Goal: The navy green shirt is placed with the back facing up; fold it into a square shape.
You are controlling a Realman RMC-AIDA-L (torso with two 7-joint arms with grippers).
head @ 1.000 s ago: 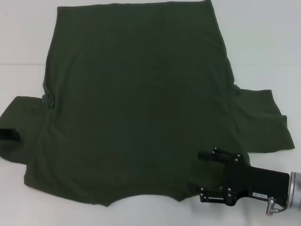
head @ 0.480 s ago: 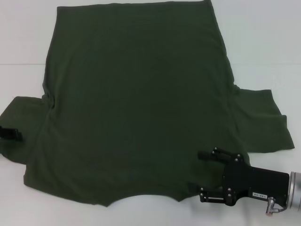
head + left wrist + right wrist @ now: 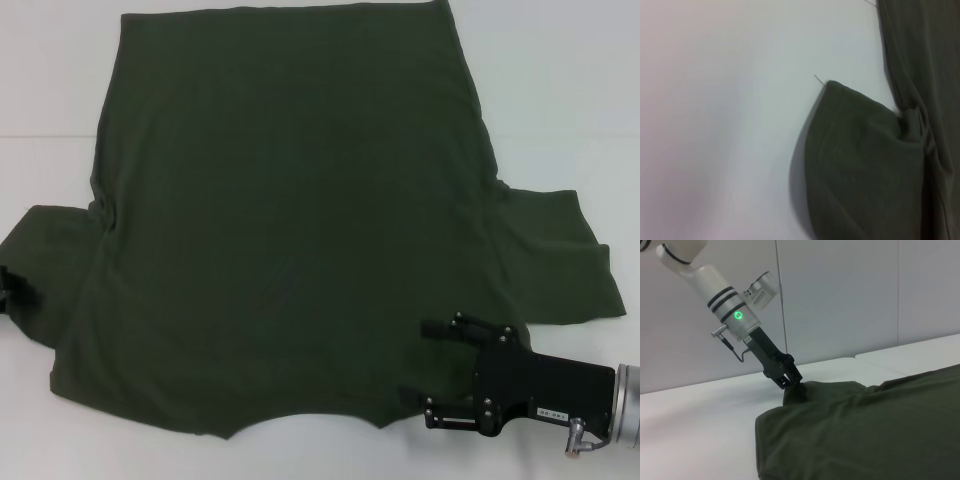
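The navy green shirt (image 3: 290, 220) lies spread flat on the white table, plain side up, with its collar edge toward me. At the near right, my right gripper (image 3: 428, 370) is open, its two fingers straddling the shoulder beside the collar. My left gripper (image 3: 6, 285) is at the far left edge, mostly out of the picture, over the left sleeve. In the right wrist view the left gripper (image 3: 790, 381) is closing on that sleeve's edge, and the cloth (image 3: 865, 430) bunches up under it. The left wrist view shows the sleeve (image 3: 860, 165) against the table.
The white table (image 3: 560, 100) shows bare around the shirt on the left, the right and along the near edge. A pale wall (image 3: 850, 300) stands behind the table in the right wrist view.
The left gripper's black finger lay across the left sleeve before. Now the finger has moved left, mostly out of the picture. The right arm has not moved.
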